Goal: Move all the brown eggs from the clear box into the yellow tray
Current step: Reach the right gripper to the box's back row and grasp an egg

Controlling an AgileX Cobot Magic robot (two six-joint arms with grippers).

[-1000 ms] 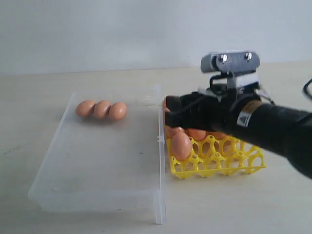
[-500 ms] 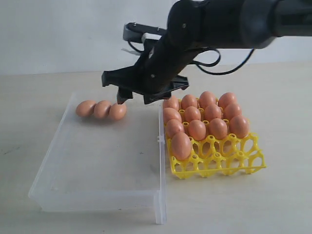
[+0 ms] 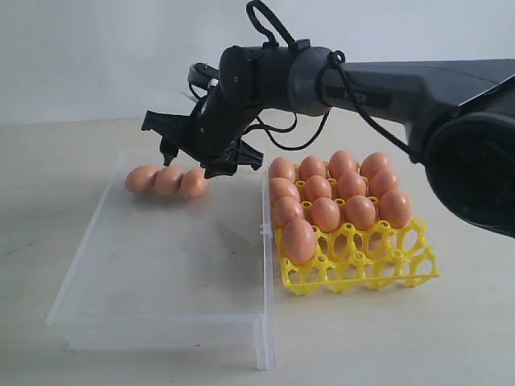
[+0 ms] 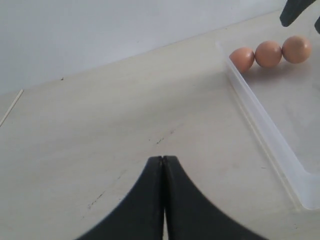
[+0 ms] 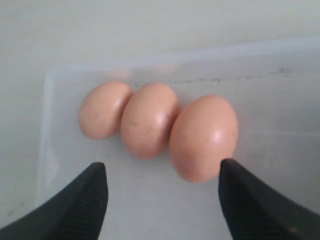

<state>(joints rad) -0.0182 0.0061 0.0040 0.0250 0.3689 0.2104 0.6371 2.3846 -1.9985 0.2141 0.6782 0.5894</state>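
I hold my right gripper (image 3: 190, 161) wide apart and empty above three brown eggs (image 5: 150, 120) in the clear box (image 3: 161, 265); my left gripper (image 4: 163, 162) sits closed, empty.

On the counter (image 3: 451, 338) the box (image 3: 161, 326) lies at 9 o'clock of the tray (image 3: 378, 273), just beside it. In the box three eggs (image 3: 168, 180) lie in a touching row at its 11 o'clock corner. The right hand (image 3: 189, 163) hangs above the row's 3 o'clock end. In the tray thirteen eggs (image 3: 325, 214) sit: three far rows full, one in the near row's 9 o'clock cell.
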